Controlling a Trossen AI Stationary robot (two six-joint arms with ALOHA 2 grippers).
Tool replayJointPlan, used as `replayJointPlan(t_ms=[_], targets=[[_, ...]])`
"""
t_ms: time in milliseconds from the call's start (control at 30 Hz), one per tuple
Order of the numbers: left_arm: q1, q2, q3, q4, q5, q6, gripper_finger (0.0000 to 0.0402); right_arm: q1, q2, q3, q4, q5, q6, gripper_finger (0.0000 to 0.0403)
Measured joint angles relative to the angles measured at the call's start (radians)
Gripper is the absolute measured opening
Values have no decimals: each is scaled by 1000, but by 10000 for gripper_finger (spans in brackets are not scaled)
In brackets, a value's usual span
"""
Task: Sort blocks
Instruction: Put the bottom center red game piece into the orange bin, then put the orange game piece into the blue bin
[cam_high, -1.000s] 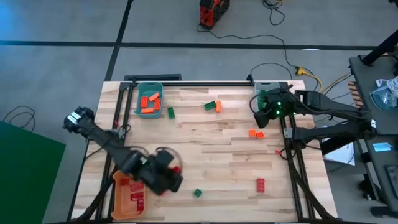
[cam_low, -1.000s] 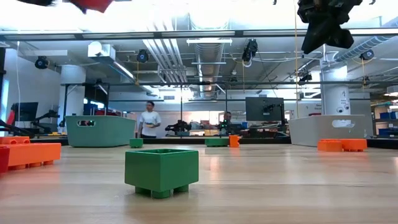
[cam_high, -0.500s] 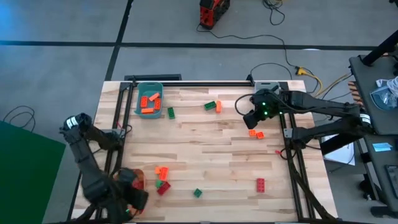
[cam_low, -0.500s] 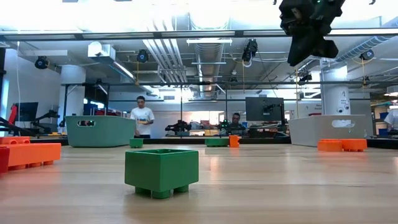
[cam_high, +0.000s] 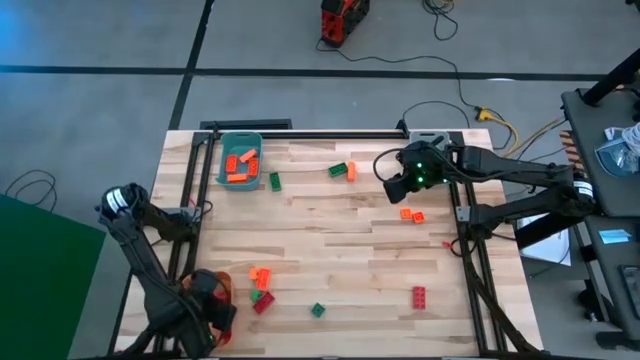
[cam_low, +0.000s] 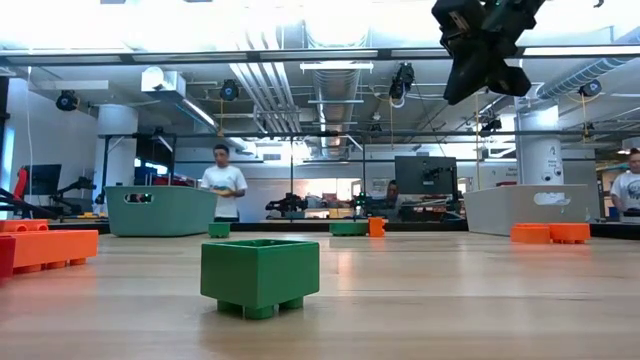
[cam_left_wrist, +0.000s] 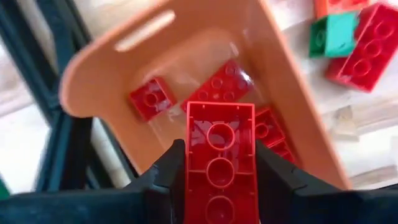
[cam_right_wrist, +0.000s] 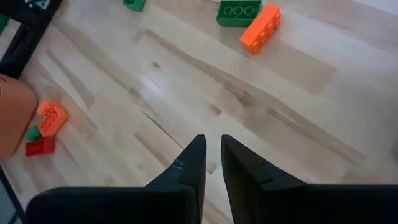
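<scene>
My left gripper (cam_high: 205, 310) hangs at the table's near left corner, shut on a red block (cam_left_wrist: 219, 155) above the orange bin (cam_left_wrist: 93, 81). Red blocks (cam_left_wrist: 151, 98) lie in that bin. Beside the bin an orange (cam_high: 260, 275), a green (cam_high: 257, 296) and a red block (cam_high: 264, 304) rest on the table. My right gripper (cam_high: 395, 185) hovers shut and with nothing in it over the far right part of the table, between a green-and-orange pair (cam_high: 343, 171) and two orange blocks (cam_high: 410, 213). My left gripper pinches the red block by its two long sides (cam_left_wrist: 189, 168) between its two fingers. The fingers come from above, slanting down, and lie along the block. The block's hollow underside faces the wrist camera. It is lifted clear over the orange bin.
A teal bin (cam_high: 240, 160) with orange blocks stands at the far left, a green block (cam_high: 274, 180) next to it. A grey bin (cam_high: 428, 140) sits at the far right behind my right arm. Single blocks lie near the front: green (cam_high: 317, 310) and red (cam_high: 419, 296).
My left gripper has carried the red block toward the table's near left corner and now holds it over the orange bin, uncovering the orange, green and red blocks beside it. My right gripper has moved toward the table's left edge.
</scene>
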Motion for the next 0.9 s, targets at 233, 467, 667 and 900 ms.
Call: replayJointPlan(t_ms=[233, 467, 667, 900], targets=[[-2, -15, -171, 276, -1, 0, 111, 0, 0, 0, 15, 0, 33, 41], [-2, -16, -201, 319, -1, 10, 120, 0, 0, 0, 15, 0, 63, 41], [-2, -17, -195, 316, 0, 30, 256, 0, 0, 0, 15, 0, 75, 41], [-2, -17, -118, 267, -6, 101, 313, 0, 0, 0, 15, 0, 88, 41]])
